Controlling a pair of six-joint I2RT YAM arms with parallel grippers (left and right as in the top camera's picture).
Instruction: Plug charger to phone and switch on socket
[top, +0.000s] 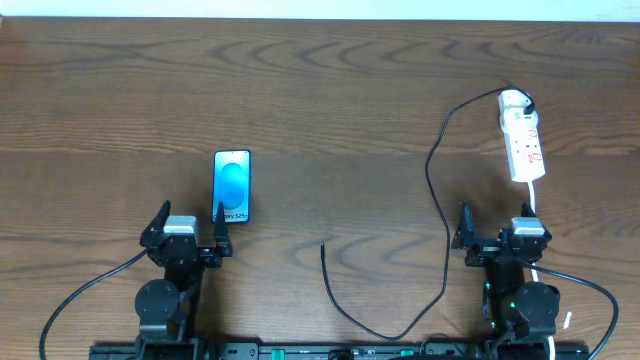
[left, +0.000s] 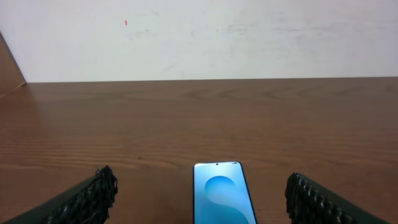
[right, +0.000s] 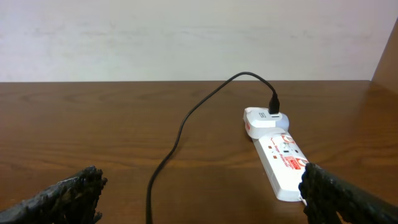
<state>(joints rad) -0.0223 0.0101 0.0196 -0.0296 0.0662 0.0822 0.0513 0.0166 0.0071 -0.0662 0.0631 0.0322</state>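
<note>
Where wood table meets white wall: left end effector, right end effector released.

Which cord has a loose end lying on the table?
The thin black charger cable: its free tip lies mid-table; the white power-strip cord runs under the right arm.
</note>
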